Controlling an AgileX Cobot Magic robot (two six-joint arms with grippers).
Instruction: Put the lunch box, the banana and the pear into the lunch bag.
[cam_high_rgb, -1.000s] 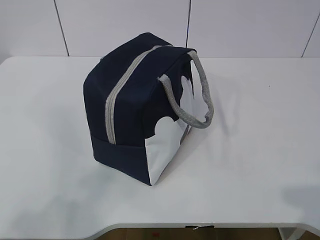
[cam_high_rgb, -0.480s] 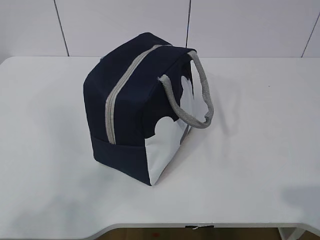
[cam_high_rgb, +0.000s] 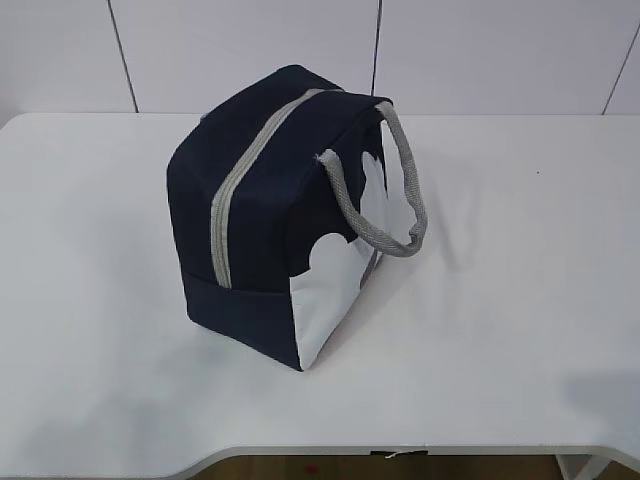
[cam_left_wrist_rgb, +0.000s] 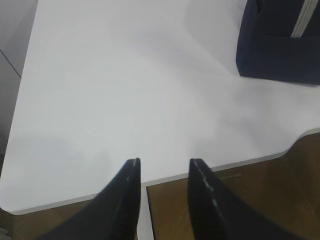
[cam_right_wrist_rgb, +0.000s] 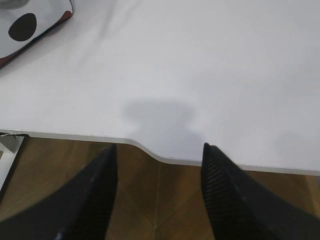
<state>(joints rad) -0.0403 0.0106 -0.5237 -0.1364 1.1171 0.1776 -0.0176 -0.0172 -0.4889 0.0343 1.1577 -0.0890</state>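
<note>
Exterior view: neither of my grippers visible, only lunch bag (cam_high_rgb: 270, 215) standing mid-table (cam_high_rgb: 520, 330), grey zipper (cam_high_rgb: 235, 190) closed, grey handle (cam_high_rgb: 385, 190) drooping over white side panel.

Left wrist view: my left gripper (cam_left_wrist_rgb: 162, 162) released, jaws apart, nothing between, hovering over front table edge. Bag's navy corner far ahead to right, well apart.

Right wrist view: my right gripper (cam_right_wrist_rgb: 159, 149) spread wide, empty, over front edge cutout. Bag's white black-spotted side panel at far left.

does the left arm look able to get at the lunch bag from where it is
Probably yes: only bare table lies between the left fingers, open and empty at the near edge, and the lunch bag.
</note>
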